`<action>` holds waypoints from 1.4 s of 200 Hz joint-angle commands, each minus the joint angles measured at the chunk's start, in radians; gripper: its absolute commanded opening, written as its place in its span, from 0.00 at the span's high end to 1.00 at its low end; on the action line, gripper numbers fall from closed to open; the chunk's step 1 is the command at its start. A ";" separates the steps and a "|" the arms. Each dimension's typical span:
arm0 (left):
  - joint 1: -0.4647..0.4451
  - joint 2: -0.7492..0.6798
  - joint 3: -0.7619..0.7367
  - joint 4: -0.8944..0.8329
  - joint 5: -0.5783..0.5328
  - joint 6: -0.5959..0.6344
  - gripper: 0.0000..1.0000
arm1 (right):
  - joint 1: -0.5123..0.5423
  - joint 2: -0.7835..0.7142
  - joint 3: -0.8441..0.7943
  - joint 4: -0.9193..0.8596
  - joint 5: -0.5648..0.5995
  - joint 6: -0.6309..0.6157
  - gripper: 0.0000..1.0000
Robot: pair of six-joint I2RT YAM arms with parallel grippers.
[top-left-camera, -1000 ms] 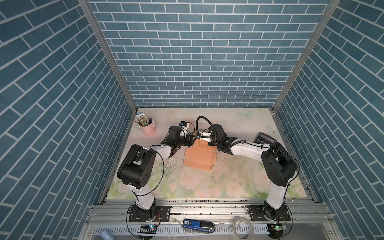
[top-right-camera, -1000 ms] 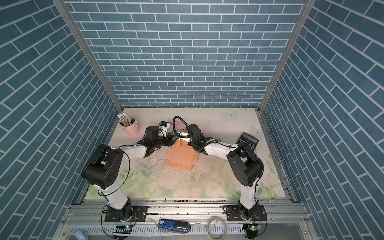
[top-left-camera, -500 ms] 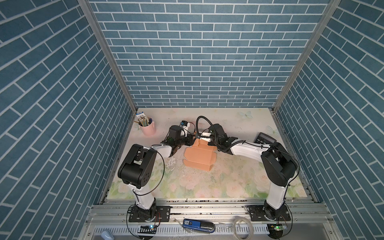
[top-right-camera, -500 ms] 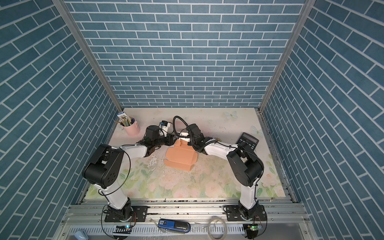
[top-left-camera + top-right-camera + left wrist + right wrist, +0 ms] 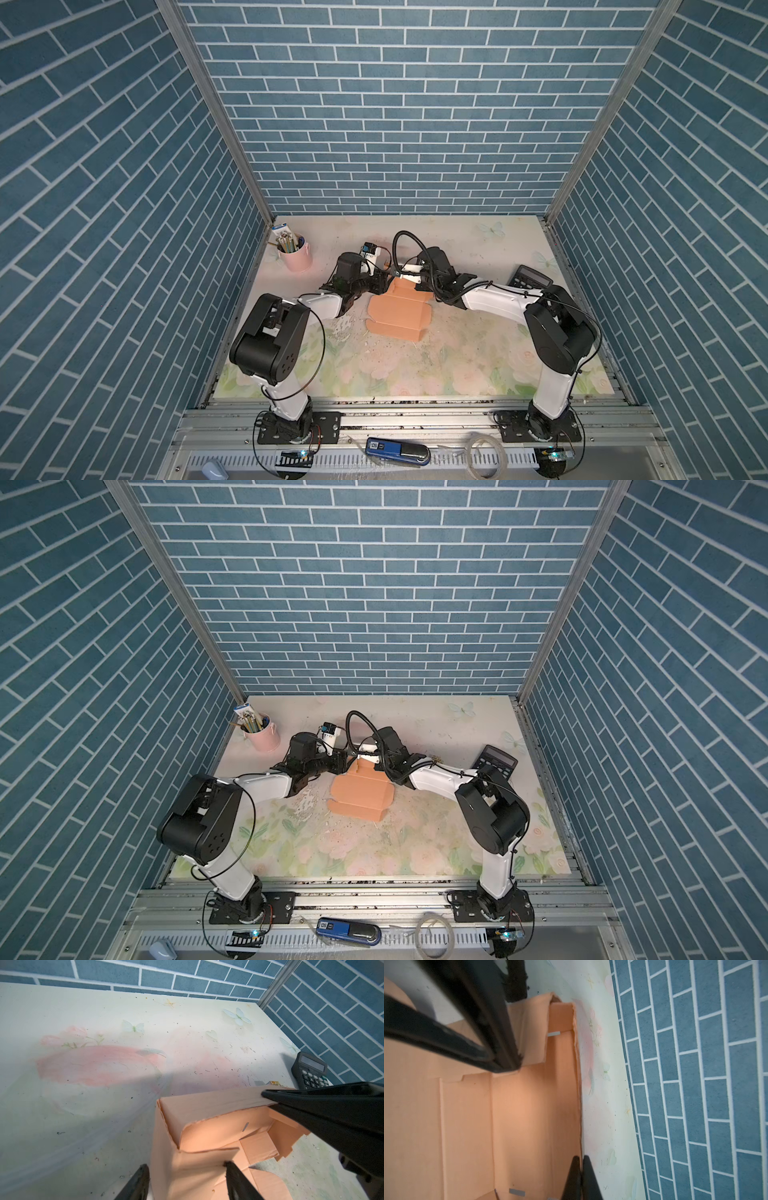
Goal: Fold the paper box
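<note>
The left claw (image 5: pixel 185 1164) stands apart and straddles one end corner of the paper box (image 5: pixel 207 1136). One finger is outside the upright side wall and the other is inside, over the floor panel. I cannot tell whether either pad presses the cardboard. The right claw (image 5: pixel 580 1157) is together, clamped on the thin top edge of the box's raised end wall. In the left wrist view the right claw (image 5: pixel 265 1094) shows as black fingers biting that same edge, just across the box from the left claw.

In both top views the paper box (image 5: pixel 399 309) (image 5: pixel 361 791) lies on the floral surface (image 5: pixel 415 365) between the two claws. Its raised end sits at their tips, and its flat flaps spread away from them toward the arm bases. Its long axis runs the same way, slightly askew.

The cardboard is plain tan-orange, with small grey marks (image 5: pixel 554 1033) near the folds. Past the right claw lies a black calculator (image 5: pixel 309 1072); its key markings are too small to read. A pink cup (image 5: pixel 296 257) of pens stands well apart on the left claw's outer side.
</note>
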 commanded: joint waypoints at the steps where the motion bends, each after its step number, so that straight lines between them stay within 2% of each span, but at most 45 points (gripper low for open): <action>1: -0.005 -0.018 -0.016 -0.015 -0.015 0.030 0.39 | 0.009 -0.035 0.024 0.007 -0.019 0.022 1.00; 51: -0.005 -0.049 -0.034 -0.034 -0.024 0.051 0.38 | 0.014 -0.052 0.011 0.003 -0.008 0.014 1.00; 119: -0.005 -0.073 -0.047 -0.086 -0.034 0.066 0.29 | 0.018 -0.062 0.016 -0.008 -0.016 0.020 1.00; 170: -0.006 -0.081 -0.041 -0.116 -0.071 0.075 0.29 | 0.020 -0.063 0.020 -0.007 -0.023 0.025 1.00; 223: -0.007 -0.163 -0.106 -0.120 -0.244 0.044 0.30 | 0.021 -0.059 0.020 -0.004 -0.022 0.029 1.00; 260: -0.007 -0.264 -0.193 -0.067 -0.223 0.011 0.30 | 0.021 -0.059 0.016 0.001 -0.018 0.022 1.00; 280: -0.007 -0.326 -0.215 -0.097 -0.240 0.003 0.30 | 0.021 -0.060 0.007 0.015 -0.009 0.010 1.00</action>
